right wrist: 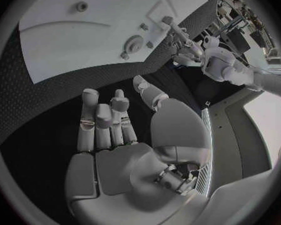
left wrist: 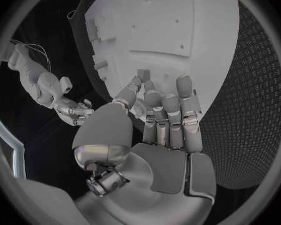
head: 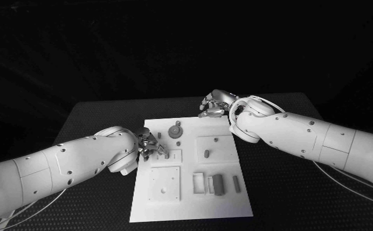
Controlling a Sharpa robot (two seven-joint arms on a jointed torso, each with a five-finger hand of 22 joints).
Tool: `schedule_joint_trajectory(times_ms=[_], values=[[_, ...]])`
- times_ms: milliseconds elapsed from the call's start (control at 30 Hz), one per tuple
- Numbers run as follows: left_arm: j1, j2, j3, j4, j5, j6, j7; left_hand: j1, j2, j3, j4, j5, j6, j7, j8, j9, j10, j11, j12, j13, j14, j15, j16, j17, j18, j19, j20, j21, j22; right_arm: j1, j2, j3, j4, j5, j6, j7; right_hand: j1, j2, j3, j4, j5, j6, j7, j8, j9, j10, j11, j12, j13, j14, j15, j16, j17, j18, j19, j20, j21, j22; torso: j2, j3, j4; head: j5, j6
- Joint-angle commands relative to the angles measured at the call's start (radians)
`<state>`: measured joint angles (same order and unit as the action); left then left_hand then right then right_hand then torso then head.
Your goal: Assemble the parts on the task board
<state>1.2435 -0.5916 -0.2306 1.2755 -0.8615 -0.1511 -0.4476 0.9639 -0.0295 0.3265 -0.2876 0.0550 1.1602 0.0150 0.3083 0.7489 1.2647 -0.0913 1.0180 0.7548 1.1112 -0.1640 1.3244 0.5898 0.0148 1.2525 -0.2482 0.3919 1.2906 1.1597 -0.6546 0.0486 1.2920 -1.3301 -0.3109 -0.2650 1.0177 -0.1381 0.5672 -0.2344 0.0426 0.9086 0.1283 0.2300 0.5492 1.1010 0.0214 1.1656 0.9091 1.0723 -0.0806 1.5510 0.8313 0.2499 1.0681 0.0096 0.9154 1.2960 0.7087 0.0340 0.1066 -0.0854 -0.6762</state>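
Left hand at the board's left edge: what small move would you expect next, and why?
Probably a short lowering to seat the part. The left hand appears to pinch a small part at its fingertips, just above the task board. The right hand waits open beyond the board's far edge, holding nothing.

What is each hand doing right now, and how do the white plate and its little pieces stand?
left hand: over the board's left edge, fingers apart, whether it holds a piece cannot be told.
right hand: open, empty, beyond the board's far edge.
task board: flat on the table.
round part: lying on the board.
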Motion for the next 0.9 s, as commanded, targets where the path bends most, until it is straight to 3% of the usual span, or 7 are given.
schedule_joint_trajectory(times_ms=[33, 400, 633, 900], values=[[0.000, -0.001, 0.001, 0.004, 0.027, 0.020, 0.018, 0.017, -0.004, -0.001, -0.004, -0.007, 0.001, 0.007, -0.008, -0.002, -0.010, 0.003, 0.001, 0.000, -0.007, 0.001, 0.000, -0.002, -0.015, -0.001, -0.004, -0.007, 0.002, 0.000, 0.000, 0.001, 0.001, -0.003, 0.011, 0.004, 0.002, 0.008, -0.005, 0.000, 0.006, -0.003, 0.008, -0.003, 0.000, -0.007, 0.001, 0.003, -0.002, 0.003, -0.003, -0.004, 0.001, 0.012, -0.004, -0.004, -0.005, 0.001, 0.000, 0.0001, 0.0003, 0.001, 0.000], [0.000, -0.007, 0.001, 0.006, 0.074, 0.021, 0.035, 0.011, -0.014, -0.010, 0.002, -0.007, -0.043, 0.026, -0.042, -0.022, -0.015, 0.021, 0.001, -0.002, -0.014, 0.004, 0.001, -0.002, -0.015, -0.004, 0.001, -0.012, 0.005, 0.000, -0.001, 0.001, 0.001, -0.003, 0.010, 0.005, 0.002, 0.008, -0.005, 0.000, 0.006, -0.004, 0.008, -0.003, 0.000, -0.007, 0.001, 0.003, -0.002, 0.003, -0.003, -0.004, 0.001, 0.012, -0.004, -0.004, -0.005, 0.001, 0.000, -0.0002, 0.0005, 0.001, 0.001], [0.000, -0.013, 0.001, 0.009, 0.090, 0.028, 0.040, -0.073, -0.052, -0.041, 0.024, -0.007, -0.055, 0.033, -0.057, -0.035, -0.018, 0.027, 0.001, -0.004, -0.017, 0.007, 0.002, -0.002, -0.014, -0.004, 0.002, -0.018, 0.005, 0.000, -0.002, 0.001, 0.001, -0.003, 0.010, 0.005, 0.001, 0.008, -0.005, 0.000, 0.006, -0.004, 0.008, -0.003, 0.000, -0.007, 0.002, 0.004, -0.002, 0.003, -0.002, -0.004, 0.001, 0.012, -0.004, -0.004, -0.005, 0.001, 0.000, 0.0002, 0.0000, 0.000, 0.001], [0.000, -0.018, 0.001, 0.019, 0.073, 0.052, 0.025, -0.114, -0.073, -0.055, 0.027, -0.007, -0.057, 0.033, -0.062, -0.041, -0.022, 0.027, 0.002, -0.004, -0.021, 0.006, 0.002, -0.002, -0.013, -0.005, -0.001, -0.023, 0.005, -0.001, -0.004, 0.001, 0.001, -0.003, 0.010, 0.005, 0.001, 0.008, -0.005, 0.000, 0.006, -0.004, 0.008, -0.003, 0.000, -0.007, 0.002, 0.004, -0.002, 0.003, -0.002, -0.004, 0.001, 0.012, -0.004, -0.004, -0.005, 0.001, 0.000, 0.0004, 0.0001, -0.001, 0.001]])
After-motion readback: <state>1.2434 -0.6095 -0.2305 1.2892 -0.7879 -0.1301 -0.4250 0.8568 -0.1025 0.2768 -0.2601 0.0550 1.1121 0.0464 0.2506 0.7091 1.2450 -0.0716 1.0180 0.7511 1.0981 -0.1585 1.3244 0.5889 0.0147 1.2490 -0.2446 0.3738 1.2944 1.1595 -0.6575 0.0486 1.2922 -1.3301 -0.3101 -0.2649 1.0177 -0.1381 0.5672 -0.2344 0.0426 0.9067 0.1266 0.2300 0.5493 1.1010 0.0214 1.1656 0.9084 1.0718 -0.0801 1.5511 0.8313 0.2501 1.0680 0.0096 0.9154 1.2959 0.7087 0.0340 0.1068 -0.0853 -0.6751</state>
